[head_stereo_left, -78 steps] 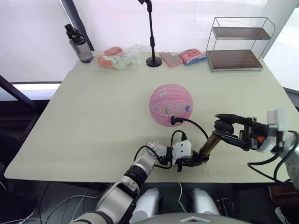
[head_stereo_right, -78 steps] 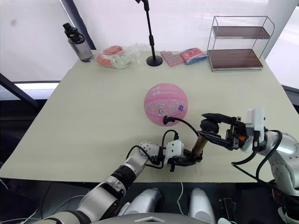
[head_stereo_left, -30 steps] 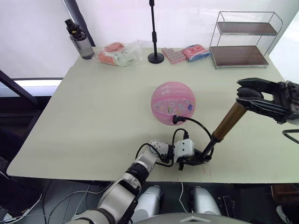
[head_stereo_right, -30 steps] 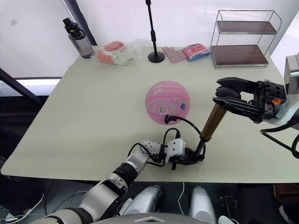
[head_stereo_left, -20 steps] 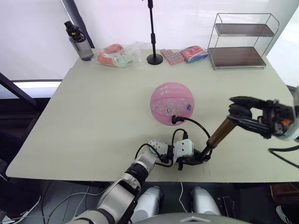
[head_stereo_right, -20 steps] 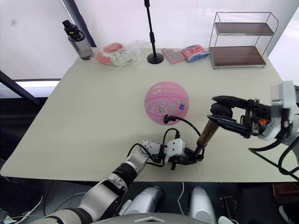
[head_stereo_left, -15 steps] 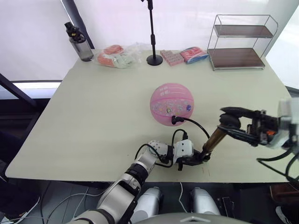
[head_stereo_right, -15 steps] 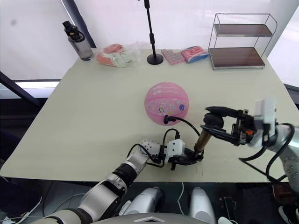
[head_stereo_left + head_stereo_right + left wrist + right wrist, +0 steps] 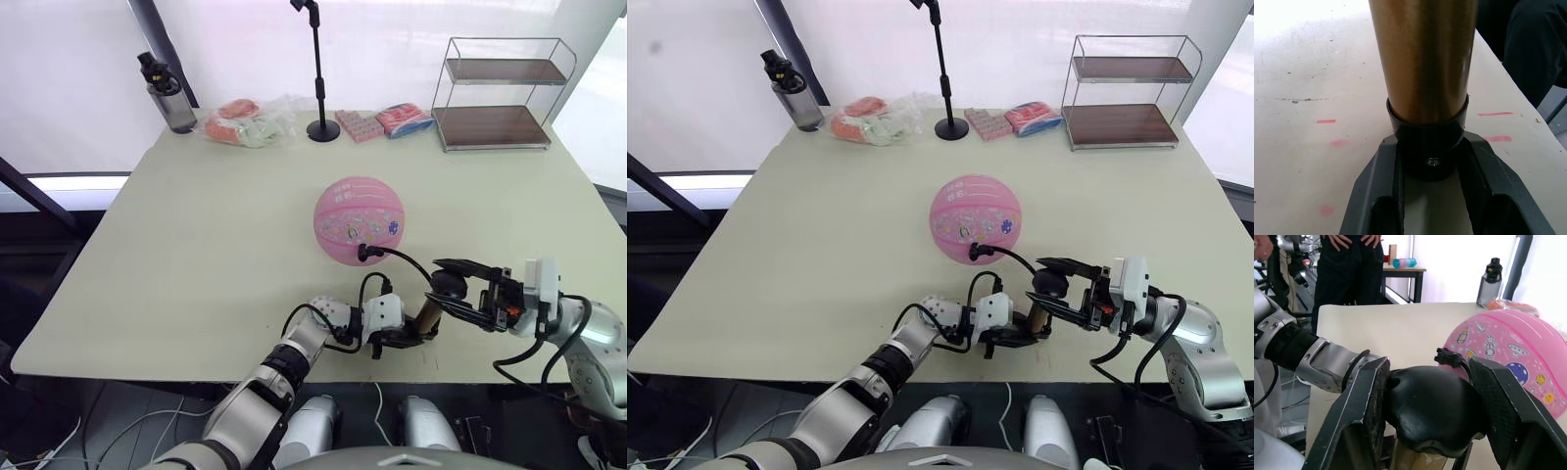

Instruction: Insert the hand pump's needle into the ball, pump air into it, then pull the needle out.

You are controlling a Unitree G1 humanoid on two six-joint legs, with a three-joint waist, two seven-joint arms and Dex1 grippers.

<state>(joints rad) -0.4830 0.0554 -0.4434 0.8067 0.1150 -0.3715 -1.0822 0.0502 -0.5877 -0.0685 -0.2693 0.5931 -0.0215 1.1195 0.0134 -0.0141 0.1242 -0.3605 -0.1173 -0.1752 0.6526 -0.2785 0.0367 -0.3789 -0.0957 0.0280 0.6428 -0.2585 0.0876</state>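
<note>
— Since a second ago, what's changed?

— Down came the right gripper (image 9: 453, 289), driving the black rounded handle (image 9: 1431, 418) toward the barrel; a second back it was held high with the shaft drawn out. So a downstroke, I judge.

— Head views first. What sits where, and why?

— One short bronze-gold metal hand pump (image 9: 425, 318) stands near the table's front edge. The left gripper (image 9: 406, 336) is clamped on its black base cap to keep it steady, while the right gripper's two fingers bracket the handle just above. One thin black hose (image 9: 407, 262) arcs from the pump to one pink rubber ball (image 9: 359, 219) with cartoon prints, beyond both grippers. Its black needle fitting (image 9: 365, 253) is seated in the ball's near side, so insertion looks done; the pin itself is hidden.

— Left wrist view?

— Two black fingers (image 9: 1376, 186) sit tight on either side of the black bottom collar (image 9: 1427, 147), the gold barrel rising between them.

— Right wrist view?

— Both fingers (image 9: 1365, 401) flank the handle, touching it. The ball lies just past them, fitting plugged in.

— Anything else?

— One person stands behind, near a side table.
</note>
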